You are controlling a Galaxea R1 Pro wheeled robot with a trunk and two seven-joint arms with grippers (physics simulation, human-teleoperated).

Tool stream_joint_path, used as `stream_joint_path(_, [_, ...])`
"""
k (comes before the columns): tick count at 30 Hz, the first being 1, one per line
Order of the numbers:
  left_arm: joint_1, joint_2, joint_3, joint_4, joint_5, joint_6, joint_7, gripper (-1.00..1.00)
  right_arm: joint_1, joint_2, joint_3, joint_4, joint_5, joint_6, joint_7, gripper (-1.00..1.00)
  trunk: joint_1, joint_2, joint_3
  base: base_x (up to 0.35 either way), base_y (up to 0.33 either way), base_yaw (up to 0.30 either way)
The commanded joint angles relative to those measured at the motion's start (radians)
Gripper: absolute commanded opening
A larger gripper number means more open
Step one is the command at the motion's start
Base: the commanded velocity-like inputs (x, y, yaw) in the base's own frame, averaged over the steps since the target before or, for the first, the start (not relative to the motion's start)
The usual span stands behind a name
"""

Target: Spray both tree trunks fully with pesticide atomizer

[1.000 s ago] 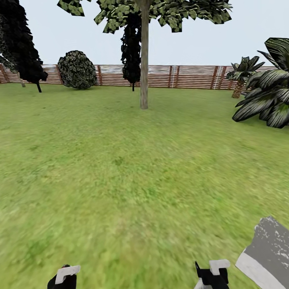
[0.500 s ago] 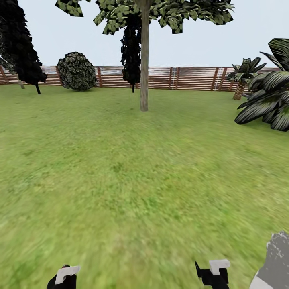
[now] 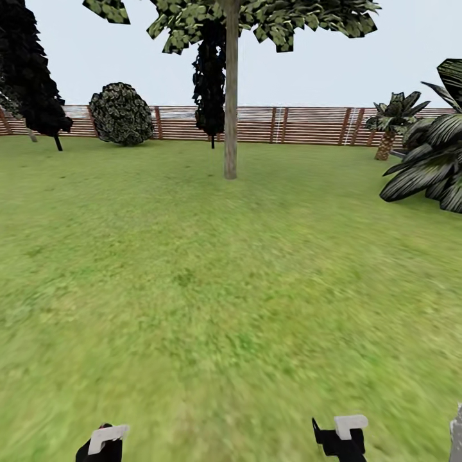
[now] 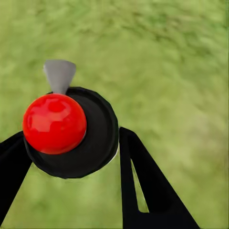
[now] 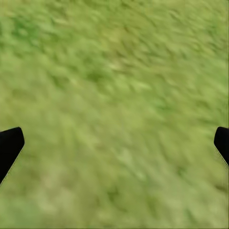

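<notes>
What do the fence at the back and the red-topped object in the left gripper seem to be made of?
Fence: apparently wood, matte reddish-brown horizontal slats between posts. The object held by the left gripper: its red cap looks like glossy plastic, showing bright highlights; the black collar beneath looks smooth, likely plastic too.

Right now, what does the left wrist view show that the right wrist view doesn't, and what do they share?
Left wrist alone: the left gripper closed around the atomizer, seen from above with its red cap and grey nozzle. Right wrist alone: the right gripper with fingers spread wide and nothing between them. Both: blurred green lawn beneath.
</notes>
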Motion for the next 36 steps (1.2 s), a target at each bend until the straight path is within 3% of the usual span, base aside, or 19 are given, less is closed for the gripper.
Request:
stream_joint_path(1, [-0.001, 0.000, -0.001, 0.000, 0.006, -0.003, 0.000, -1.00, -0.001, 0.000, 0.000, 0.001, 0.006, -0.003, -0.002, 1.00, 0.000, 0.000, -0.001, 0.339, 0.000, 0.000])
stream_joint_path(36, [-0.001, 0.000, -0.001, -0.002, 0.006, -0.003, 0.000, -1.00, -0.001, 0.000, 0.000, 0.001, 0.006, -0.002, -0.002, 1.00, 0.000, 0.000, -0.001, 0.339, 0.000, 0.000])
